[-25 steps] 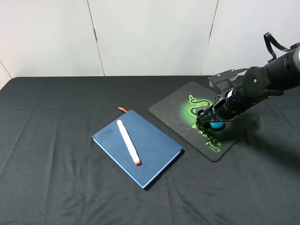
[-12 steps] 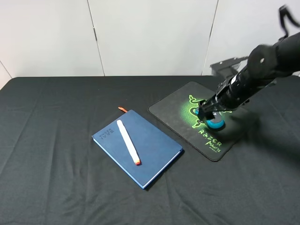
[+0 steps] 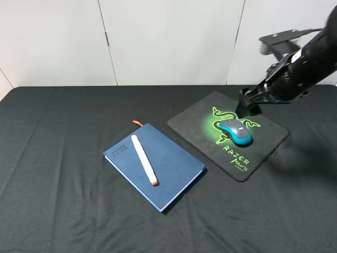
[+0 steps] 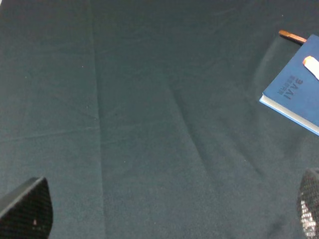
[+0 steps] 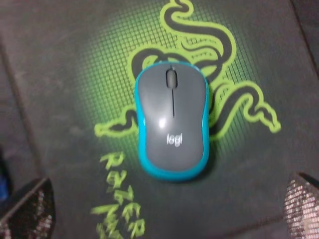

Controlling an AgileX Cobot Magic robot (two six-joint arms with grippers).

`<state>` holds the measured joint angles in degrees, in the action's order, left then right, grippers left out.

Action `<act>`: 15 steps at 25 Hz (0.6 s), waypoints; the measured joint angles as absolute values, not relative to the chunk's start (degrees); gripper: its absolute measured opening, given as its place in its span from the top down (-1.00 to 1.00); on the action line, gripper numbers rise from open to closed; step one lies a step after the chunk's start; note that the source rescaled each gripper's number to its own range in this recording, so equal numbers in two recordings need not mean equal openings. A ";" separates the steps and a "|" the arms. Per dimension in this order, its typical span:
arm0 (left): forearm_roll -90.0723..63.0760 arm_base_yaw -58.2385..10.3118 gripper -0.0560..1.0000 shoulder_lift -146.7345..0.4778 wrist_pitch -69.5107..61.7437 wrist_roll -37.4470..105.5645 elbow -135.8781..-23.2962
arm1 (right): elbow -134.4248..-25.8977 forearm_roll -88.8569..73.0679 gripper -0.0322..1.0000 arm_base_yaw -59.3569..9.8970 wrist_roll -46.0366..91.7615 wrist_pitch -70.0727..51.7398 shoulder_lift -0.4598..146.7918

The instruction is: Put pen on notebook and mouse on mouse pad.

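Observation:
The grey and turquoise mouse [image 3: 235,132] [image 5: 172,126] rests alone on the black mouse pad [image 3: 196,124] [image 5: 60,59], over its green snake logo. My right gripper [image 3: 246,107] [image 5: 164,204] hangs open above the mouse and a little behind it, with nothing between its fingers. The white pen [image 3: 143,159] lies diagonally across the dark blue notebook [image 3: 171,179], orange-red tip toward the front. My left gripper [image 4: 167,211] is open over bare cloth. A notebook corner [image 4: 294,94] and the pen's end [image 4: 312,66] show at the edge of the left wrist view.
A black cloth [image 3: 63,158] covers the whole table. The notebook's orange ribbon [image 3: 137,123] [image 4: 292,36] sticks out at its far end. White wall panels [image 3: 168,37] stand behind the table. The left arm is outside the exterior view.
My right gripper has let go of the mouse and risen up and back to the right. The mouse stays on the pad. The pen and notebook have not moved.

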<state>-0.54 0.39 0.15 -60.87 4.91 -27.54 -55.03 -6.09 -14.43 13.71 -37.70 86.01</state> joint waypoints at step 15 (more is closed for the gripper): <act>-0.54 0.39 -0.96 0.15 -60.87 4.91 -27.54 | -55.03 -5.77 -1.00 -14.43 8.52 -59.11 68.61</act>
